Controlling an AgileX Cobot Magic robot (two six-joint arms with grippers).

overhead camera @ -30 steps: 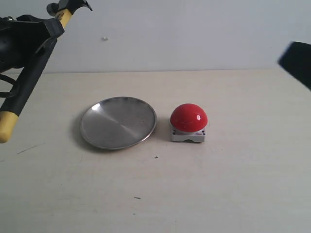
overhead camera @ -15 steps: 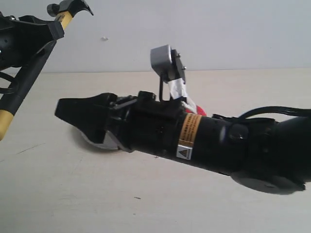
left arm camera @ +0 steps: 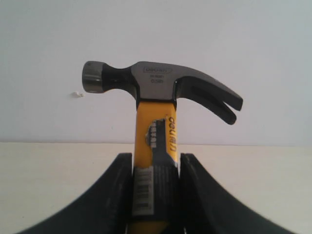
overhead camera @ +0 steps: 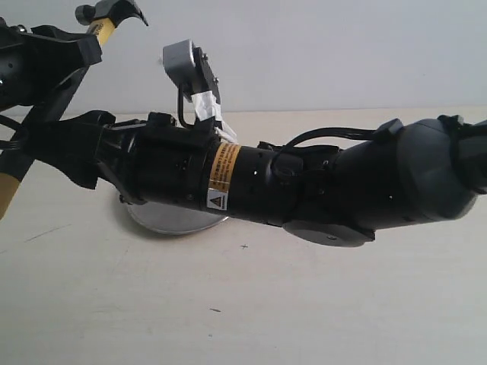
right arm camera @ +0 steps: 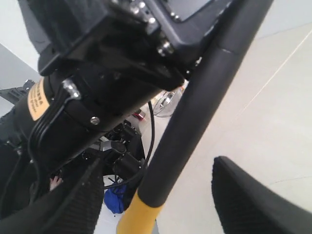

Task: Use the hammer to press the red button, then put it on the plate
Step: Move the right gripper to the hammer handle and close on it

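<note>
My left gripper [overhead camera: 82, 47] is raised at the far left and shut on the hammer [overhead camera: 106, 17], which stands head up. Its dark head [left arm camera: 161, 85] and yellow neck rise above the left gripper [left arm camera: 156, 187]. The black handle slopes down to a yellow end [overhead camera: 7, 194]. My right arm reaches across from the right, and its gripper [overhead camera: 65, 148] is open around the lower handle [right arm camera: 195, 122]. The fingers [right arm camera: 253, 200] stand apart on both sides of the handle, with gaps. Only a sliver of the plate [overhead camera: 171, 220] shows under the arm. The red button is hidden behind it.
The right arm's thick black body [overhead camera: 304, 186], with its wrist camera [overhead camera: 186, 65], spans the middle of the table above the plate. Pale tabletop [overhead camera: 251, 304] lies in front, and a plain wall stands behind.
The right arm has swung in from the right edge across the button and plate, covering them, and its open gripper has reached the hammer's handle. The left gripper has held the hammer still.
</note>
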